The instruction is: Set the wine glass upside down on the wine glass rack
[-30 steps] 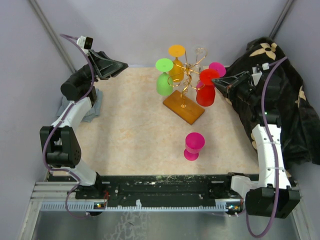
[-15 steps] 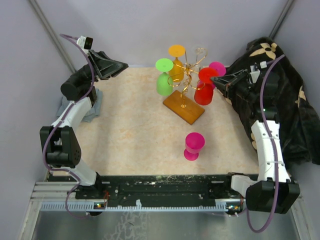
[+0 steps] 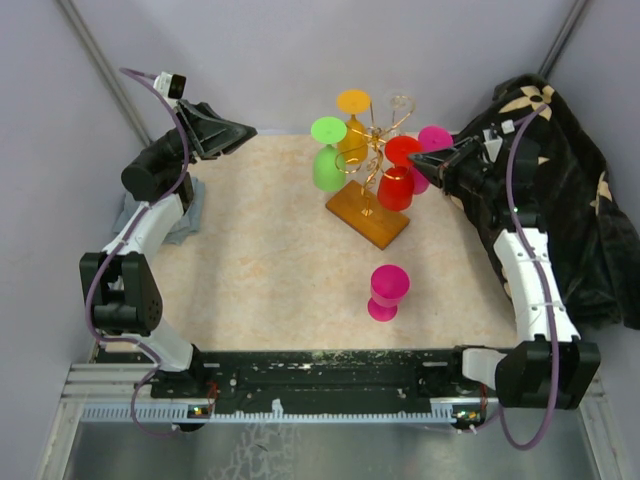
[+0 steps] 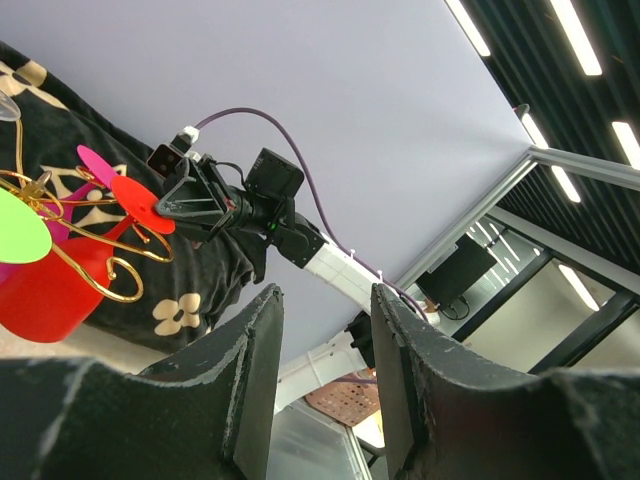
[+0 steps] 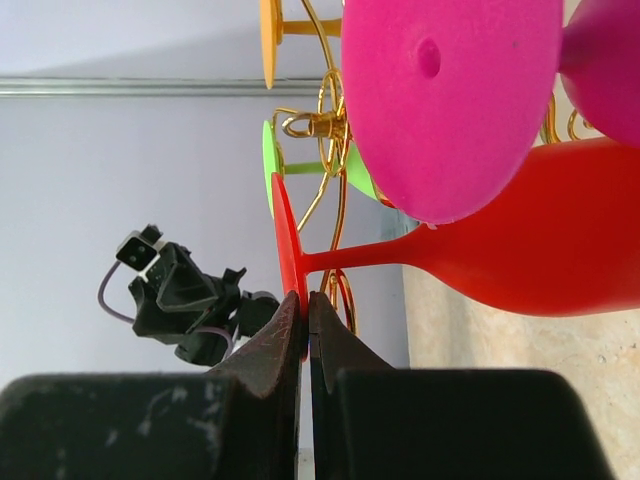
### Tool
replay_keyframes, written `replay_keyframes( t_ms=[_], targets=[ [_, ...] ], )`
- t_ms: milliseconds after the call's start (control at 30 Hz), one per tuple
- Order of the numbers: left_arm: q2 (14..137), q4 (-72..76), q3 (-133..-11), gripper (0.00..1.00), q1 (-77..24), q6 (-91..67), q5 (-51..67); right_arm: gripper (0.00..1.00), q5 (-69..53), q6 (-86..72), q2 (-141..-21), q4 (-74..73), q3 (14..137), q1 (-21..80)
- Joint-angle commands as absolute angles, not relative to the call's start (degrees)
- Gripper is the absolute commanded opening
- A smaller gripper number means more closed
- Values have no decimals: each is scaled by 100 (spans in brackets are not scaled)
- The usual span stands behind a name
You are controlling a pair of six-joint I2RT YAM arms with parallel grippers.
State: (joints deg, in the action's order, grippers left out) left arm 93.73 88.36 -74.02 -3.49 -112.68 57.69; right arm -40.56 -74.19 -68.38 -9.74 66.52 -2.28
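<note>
Of six wine glasses, the clear glass, green glass (image 3: 326,170), orange glass (image 3: 352,101) and pink glass (image 3: 434,138) hang on the one wine glass rack (image 3: 368,216), a second pink glass (image 3: 388,292) stands on the table (image 3: 270,270), and the right claw (image 5: 305,312) pinches the foot of the red wine glass (image 3: 396,188), bowl down at the rack's right side, while the left claw (image 4: 325,296) is spread and empty.

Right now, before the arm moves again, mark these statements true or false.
1. The right gripper is shut on the foot of the red glass. True.
2. The left gripper holds the green glass. False: it is open and empty, and the green glass hangs on the rack.
3. A pink glass stands on the table, apart from the rack. True.
4. The rack lies tipped over. False: it stands upright on its base.
</note>
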Motion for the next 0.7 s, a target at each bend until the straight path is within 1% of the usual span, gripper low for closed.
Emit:
replay_keyframes(
  t_ms=[0,300,667],
  targets=[
    [9222,9632,-7383,47,-329,-11205,5845,0,-4043,-7400,-6823,-566,7071,-70],
    [9211,9626,-7374,47,-326,-11206,5841,0,-4164,-7262,-6961,-532,7221,165],
    [9220,9582,-7358,46,-333,-11160,5827,0,-4350,-7233,-6603,-596,6970,184]
  ],
)
